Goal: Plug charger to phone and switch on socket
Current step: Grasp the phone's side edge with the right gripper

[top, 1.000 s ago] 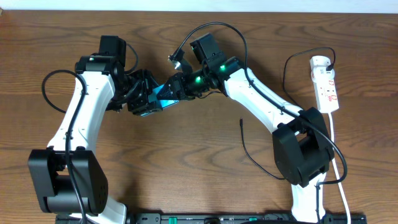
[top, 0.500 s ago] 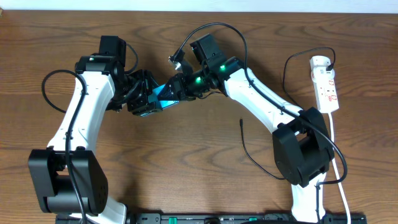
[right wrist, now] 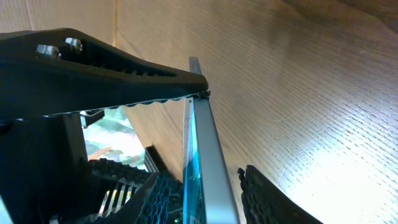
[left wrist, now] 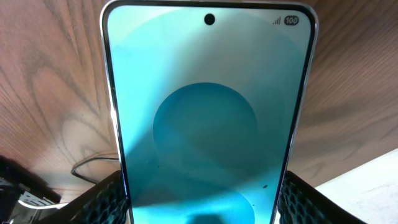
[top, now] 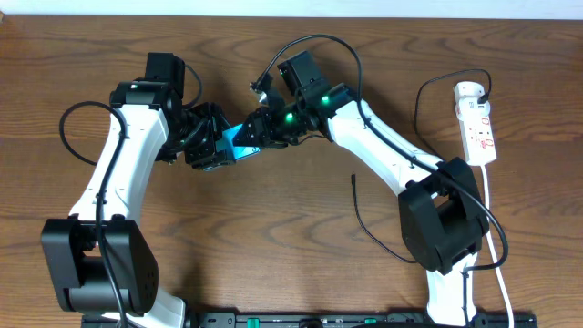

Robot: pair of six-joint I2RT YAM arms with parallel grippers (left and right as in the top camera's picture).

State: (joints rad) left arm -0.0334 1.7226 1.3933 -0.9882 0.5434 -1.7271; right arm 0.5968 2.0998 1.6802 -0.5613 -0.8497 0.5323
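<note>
Holding the phone (top: 239, 139) mid-scene, clamped by its sides in the part-open left end effector (top: 217, 146). Crept the right end effector (top: 260, 130) rightward, slightly narrower, astride its free end; cannot tell if gripping. Left the charger (top: 354, 187) lying well right, unplugged: probably regrasping first.

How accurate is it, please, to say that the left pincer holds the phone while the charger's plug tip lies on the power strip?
Not quite: the overhead view shows the charger's plug tip lying on the bare table, well apart from the power strip. The rest stands: the left pincer holds the phone.
</note>
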